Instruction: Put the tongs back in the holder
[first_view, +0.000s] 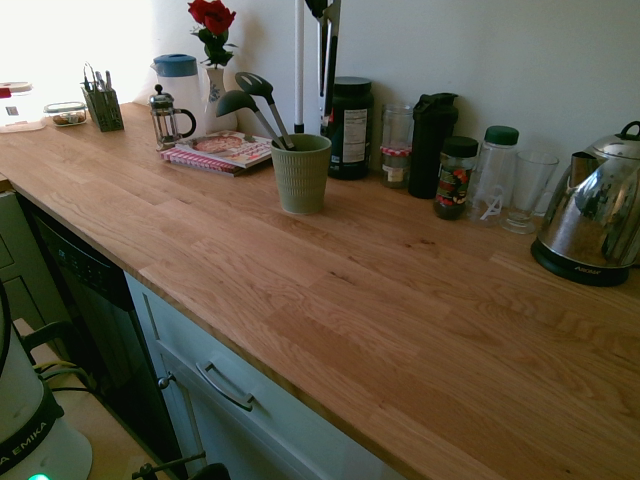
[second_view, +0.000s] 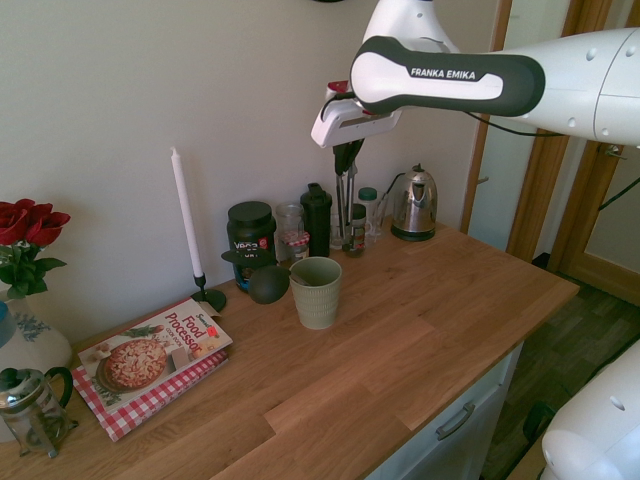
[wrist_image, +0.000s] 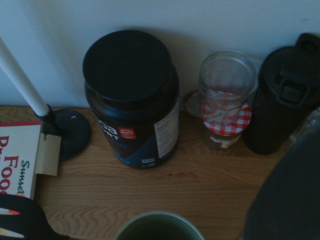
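The gripper pinches the tongs upright, above and behind the holder; it should centre their tips over the holder's mouth before lowering.

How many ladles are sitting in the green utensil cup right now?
1. One dark grey ladle and one slotted spoon stand in the green cup, leaning toward the cookbook. From the opposite side only one bowl shows beside the cup.
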